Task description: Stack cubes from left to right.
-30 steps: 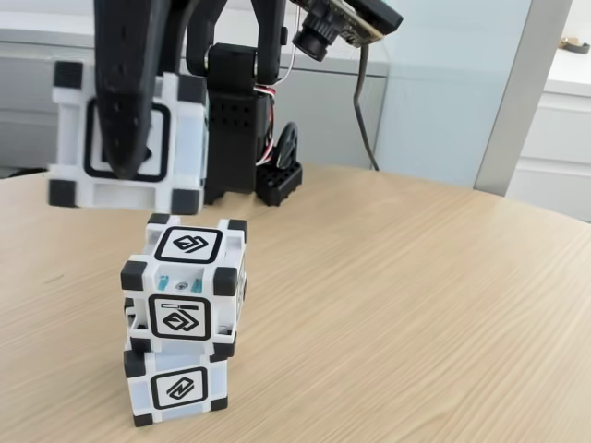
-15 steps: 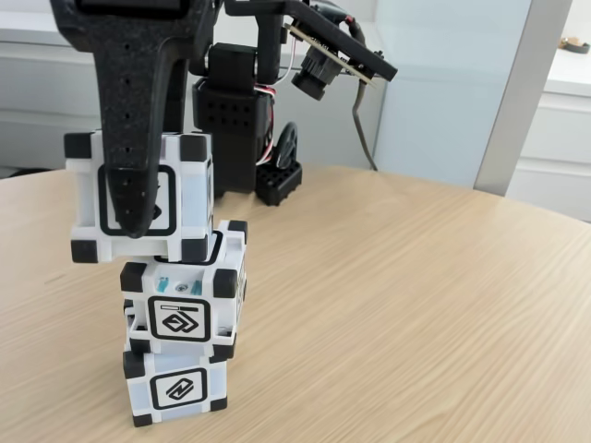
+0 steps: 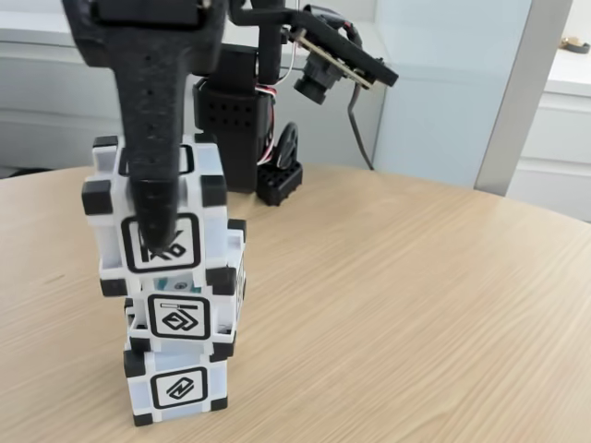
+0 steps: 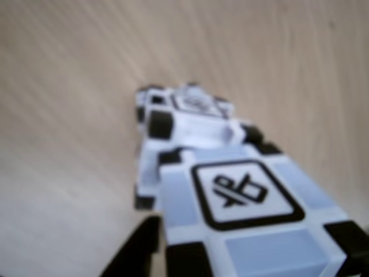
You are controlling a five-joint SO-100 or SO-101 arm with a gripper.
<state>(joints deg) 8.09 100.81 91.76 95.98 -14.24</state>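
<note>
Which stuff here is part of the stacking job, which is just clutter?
Job:
- held cube, in the gripper, jaws shut on it, over the stack
- middle cube
- bottom cube

Just around:
- wooden table
- white cabinets behind
- arm-mounted camera

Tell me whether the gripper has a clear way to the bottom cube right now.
Probably not: the gripper is shut on the top cube, and the middle cube covers the bottom cube.
</note>
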